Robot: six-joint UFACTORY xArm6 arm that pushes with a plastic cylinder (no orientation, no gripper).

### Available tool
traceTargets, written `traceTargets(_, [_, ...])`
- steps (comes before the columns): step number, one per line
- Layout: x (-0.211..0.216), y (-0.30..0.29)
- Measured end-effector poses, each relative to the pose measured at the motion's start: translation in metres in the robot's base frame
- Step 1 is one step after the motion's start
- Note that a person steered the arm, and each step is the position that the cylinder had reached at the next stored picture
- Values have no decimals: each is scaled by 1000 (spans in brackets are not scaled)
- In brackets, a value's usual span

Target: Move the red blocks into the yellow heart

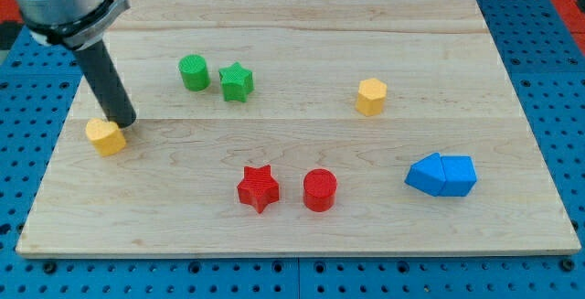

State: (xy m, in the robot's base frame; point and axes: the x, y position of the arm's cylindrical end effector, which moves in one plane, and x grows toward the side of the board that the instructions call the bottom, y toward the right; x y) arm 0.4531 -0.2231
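A red star [258,188] and a red cylinder [320,190] sit side by side near the view's bottom middle of the wooden board. A yellow heart [106,136] lies at the view's left edge of the board. My tip [124,122] rests right beside the yellow heart, at its upper right, touching or nearly touching it. The tip is far to the left of both red blocks.
A green cylinder [194,72] and a green star [236,82] stand at the upper middle-left. A yellow hexagon [371,96] is at the right of centre. Two blue blocks [441,175] sit together at lower right. The board's left edge [55,153] is near the heart.
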Motion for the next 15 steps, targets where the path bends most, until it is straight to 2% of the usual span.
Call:
traceTargets(1, [14, -24])
traceTargets(2, [40, -22])
traceTargets(3, [46, -22])
traceTargets(11, [26, -49])
traceTargets(15, [2, -50])
